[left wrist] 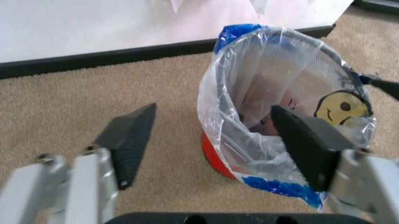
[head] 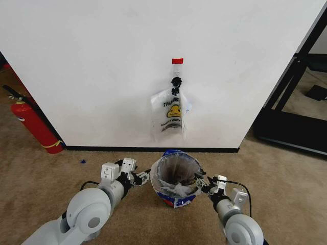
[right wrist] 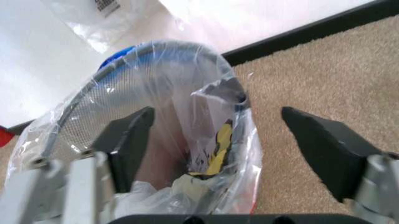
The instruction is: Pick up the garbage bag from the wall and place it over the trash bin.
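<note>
The garbage bag (head: 179, 200), crinkly clear plastic with blue patches and a yellow smiley, lines the trash bin (head: 175, 176) and folds out over its rim. The bin stands on the carpet in front of the wall (head: 102, 61). My left gripper (head: 140, 177) is open, close beside the bin's left side. In the left wrist view the left gripper (left wrist: 212, 112) frames the bag (left wrist: 249, 88) and the bin's red base (left wrist: 215, 158). My right gripper (head: 202, 182) is open at the bin's right side. In the right wrist view the right gripper (right wrist: 216, 112) has the bagged rim (right wrist: 187, 93) between its spread fingers.
A second smiley "THANK YOU" bag (head: 171, 115) hangs on the wall from a black clip (head: 177, 80) under a red tape strip (head: 177, 60). A red fire extinguisher (head: 33, 122) leans at the left. A black frame (head: 286, 102) stands at the right on the tan carpet.
</note>
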You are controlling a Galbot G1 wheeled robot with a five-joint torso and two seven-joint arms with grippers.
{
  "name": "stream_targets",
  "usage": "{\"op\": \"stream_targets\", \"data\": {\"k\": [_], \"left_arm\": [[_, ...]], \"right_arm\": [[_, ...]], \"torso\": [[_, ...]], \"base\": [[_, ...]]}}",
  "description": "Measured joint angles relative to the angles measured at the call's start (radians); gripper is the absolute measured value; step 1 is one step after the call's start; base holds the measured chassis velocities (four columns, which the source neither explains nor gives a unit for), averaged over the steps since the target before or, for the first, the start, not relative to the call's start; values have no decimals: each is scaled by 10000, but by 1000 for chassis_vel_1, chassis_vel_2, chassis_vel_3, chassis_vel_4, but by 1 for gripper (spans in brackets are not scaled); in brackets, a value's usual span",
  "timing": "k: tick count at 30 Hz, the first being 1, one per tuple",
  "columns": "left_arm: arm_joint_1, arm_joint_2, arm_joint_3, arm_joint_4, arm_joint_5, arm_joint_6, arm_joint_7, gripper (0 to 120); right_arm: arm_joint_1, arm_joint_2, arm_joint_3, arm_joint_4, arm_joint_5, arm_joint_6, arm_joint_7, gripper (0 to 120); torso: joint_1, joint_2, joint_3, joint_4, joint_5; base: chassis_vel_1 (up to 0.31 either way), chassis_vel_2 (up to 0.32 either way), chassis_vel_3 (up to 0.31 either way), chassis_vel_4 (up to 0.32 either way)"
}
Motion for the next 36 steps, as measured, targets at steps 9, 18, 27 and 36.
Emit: {"op": "stream_targets", "data": {"k": [9, 18, 27, 36], "left_arm": [[853, -110, -518, 283, 2137, -1219, 1369, 100], [2485, -1361, -2021, 2357, 6608, -7198, 3586, 100], [5129, -3605, -3540, 2192, 8580, -9839, 4441, 100], [5692, -4239, -3616, 1826, 9192, -10124, 4517, 100]], "right_arm": [[-966, 46, 984, 407, -1886, 1385, -1101, 100], [-3271, 1558, 3293, 693, -5496, 4702, -2490, 100], [-4884, 2966, 4047, 1278, -6963, 7052, -2985, 100], [-5250, 3257, 3821, 972, -7116, 7824, -2797, 100]], "torso": [[0, 1, 0, 2, 1], [0, 2, -1, -1, 0], [-1, 3, -1, 1, -1], [-1, 3, 0, 0, 0]], "base": [[0, 0, 0, 0], [0, 0, 0, 0], [0, 0, 0, 0], [0, 0, 0, 0]]}}
